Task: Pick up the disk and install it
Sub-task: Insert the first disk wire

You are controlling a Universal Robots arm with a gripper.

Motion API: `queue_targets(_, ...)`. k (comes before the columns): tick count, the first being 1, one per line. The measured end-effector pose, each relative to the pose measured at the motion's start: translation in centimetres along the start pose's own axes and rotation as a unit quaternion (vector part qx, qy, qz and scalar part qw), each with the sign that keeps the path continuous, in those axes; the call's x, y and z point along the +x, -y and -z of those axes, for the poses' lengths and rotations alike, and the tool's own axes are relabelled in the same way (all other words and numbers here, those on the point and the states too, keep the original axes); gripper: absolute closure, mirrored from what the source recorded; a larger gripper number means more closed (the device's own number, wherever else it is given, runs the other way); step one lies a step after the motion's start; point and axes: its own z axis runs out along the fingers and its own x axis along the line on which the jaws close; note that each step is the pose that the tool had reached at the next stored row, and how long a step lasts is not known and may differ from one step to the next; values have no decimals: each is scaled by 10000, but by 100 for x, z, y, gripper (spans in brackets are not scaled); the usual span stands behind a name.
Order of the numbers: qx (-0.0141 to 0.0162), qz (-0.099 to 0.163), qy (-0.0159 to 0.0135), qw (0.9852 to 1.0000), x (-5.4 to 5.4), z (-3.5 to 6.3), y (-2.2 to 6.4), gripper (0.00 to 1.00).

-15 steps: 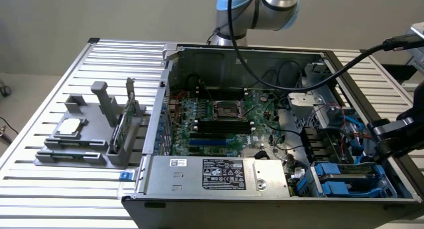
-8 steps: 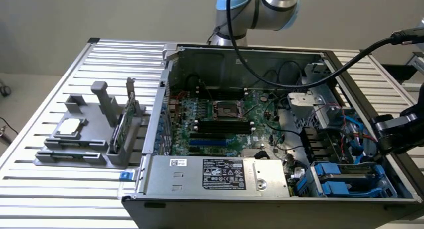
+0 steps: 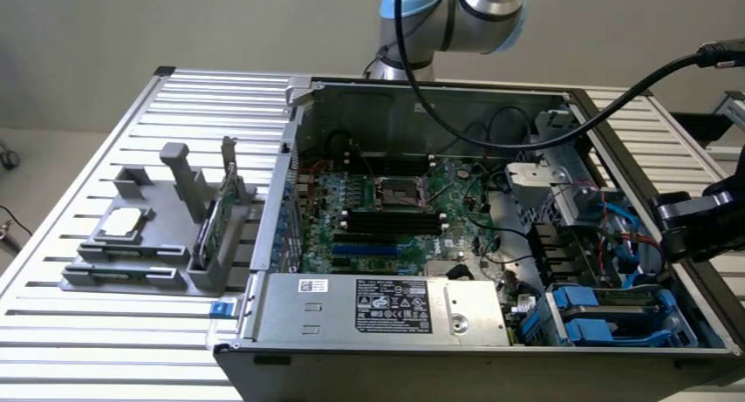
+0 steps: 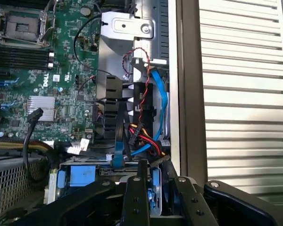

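jaws over computer case on slatted table.

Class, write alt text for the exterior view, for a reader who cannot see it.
An open computer case lies on a slatted metal table, its motherboard exposed. The robot's black gripper hangs at the case's edge on the exterior view's right, near blue drive rails. A grey parts stand sits on the exterior view's left.
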Motion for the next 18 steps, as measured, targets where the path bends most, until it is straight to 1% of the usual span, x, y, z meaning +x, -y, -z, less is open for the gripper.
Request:
queue_targets(1, -14, -41, 7, 10000, 1, 0, 0, 73)
queue_targets(2, -20, -86, 15, 10000, 2, 1, -1, 73)
queue_targets(3, -18, -129, 21, 9999, 3, 0, -1, 73)
queue_targets(4, -10, -181, 28, 9998, 4, -1, 0, 73)
queue_targets(6, 16, -312, 58, 9995, 6, -10, 3, 73)
queue_targets(9, 63, -568, 128, 9983, 12, -47, 13, 73)
queue_targets(12, 111, -823, 198, 9964, 20, -90, 25, 73)
queue_targets(14, 143, -992, 245, 9947, 25, -116, 32, 73)
queue_targets(15, 157, -1069, 260, 9938, 26, -124, 34, 73)
queue_targets(16, 167, -1117, 260, 9933, 27, -127, 35, 73)
queue_targets(18, 183, -1190, 234, 9924, 28, -127, 39, 73)
